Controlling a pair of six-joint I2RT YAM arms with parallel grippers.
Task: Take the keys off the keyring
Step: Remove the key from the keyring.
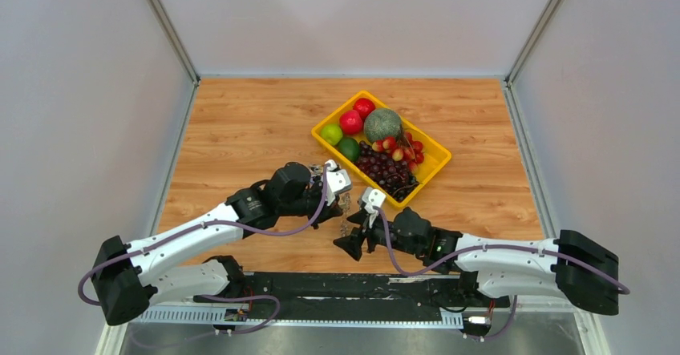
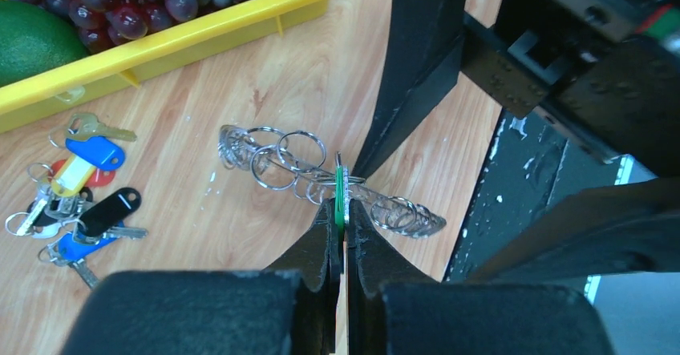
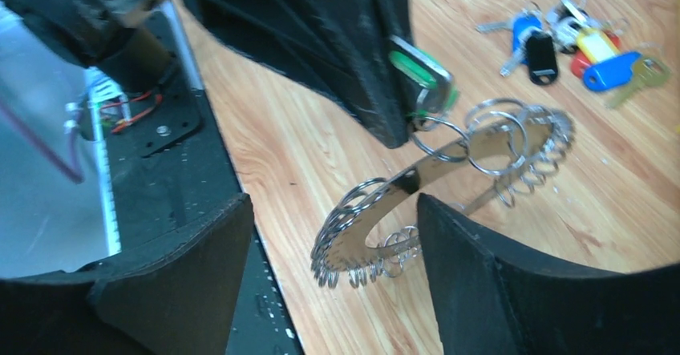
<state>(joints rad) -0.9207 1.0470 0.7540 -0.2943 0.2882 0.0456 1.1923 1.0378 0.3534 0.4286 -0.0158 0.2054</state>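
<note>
Bright, even light; soft shadows; right wrist view blurred; keyring glints.

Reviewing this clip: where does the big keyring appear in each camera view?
Top external: the keyring, tiny, hangs between the two arms' tips, just below centre.
Left wrist: keyring at centre, nearly edge-on, its green tag pinched by the left gripper.
Right wrist: keyring centre-right, tilted.
Shared landmark: coloured key bunch, left side in left wrist, top right in right wrist; unclear from above.

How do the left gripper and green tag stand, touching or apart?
Touching. Left wrist view shows the left gripper shut, fingertips pinching the green tag.
</note>
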